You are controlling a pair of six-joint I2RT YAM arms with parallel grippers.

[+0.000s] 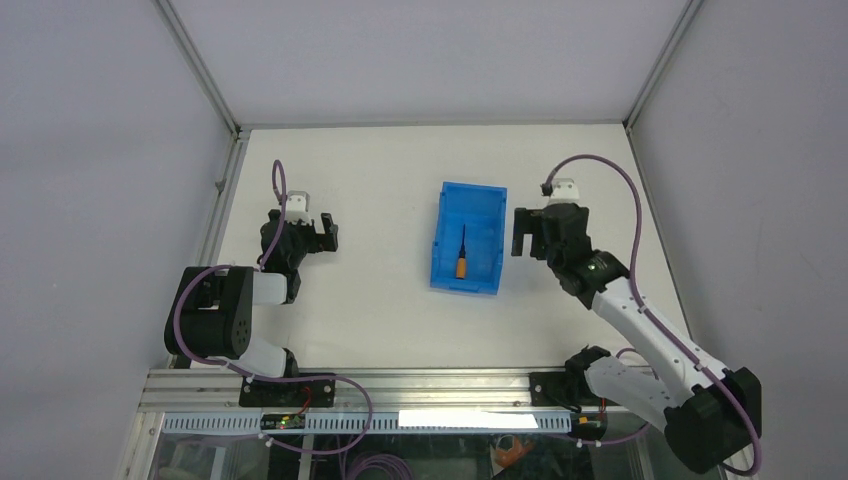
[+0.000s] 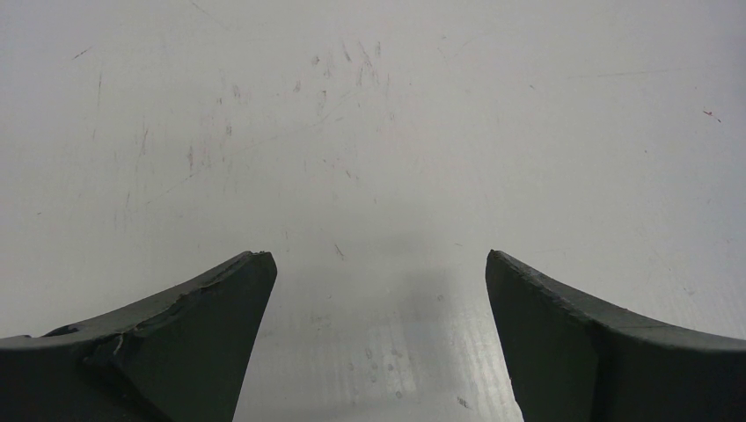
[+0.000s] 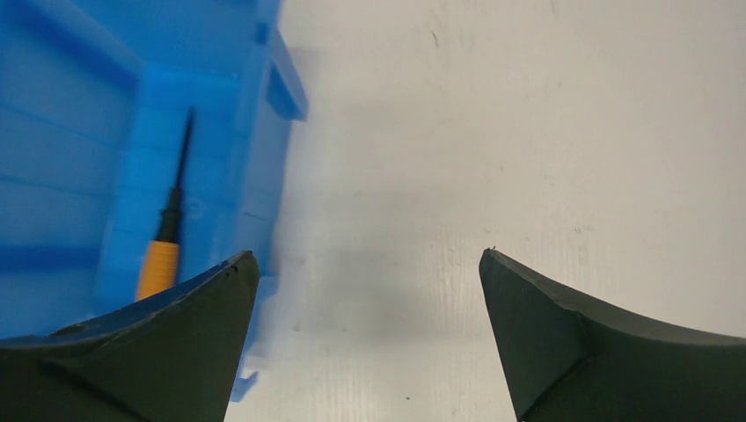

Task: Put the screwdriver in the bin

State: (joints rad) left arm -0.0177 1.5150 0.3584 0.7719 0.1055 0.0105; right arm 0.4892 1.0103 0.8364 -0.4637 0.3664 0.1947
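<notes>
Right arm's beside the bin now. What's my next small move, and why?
Probably ease the right gripper back from the bin: the screwdriver already lies inside it, and the fingers stand open and empty beside its wall, so nothing seems left to grasp.

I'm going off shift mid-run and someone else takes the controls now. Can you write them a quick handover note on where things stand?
Left end effector: open, empty, over the table, well left of the bin.
Right end effector: open, empty, beside the bin's right wall.
Screwdriver: lying flat on the floor of the bin, orange handle toward the arm bases, shaft pointing away.
Done: the screwdriver is in the bin and nothing holds it.
Left: nothing on the task itself, as far as the views show; perhaps park both arms.
</notes>
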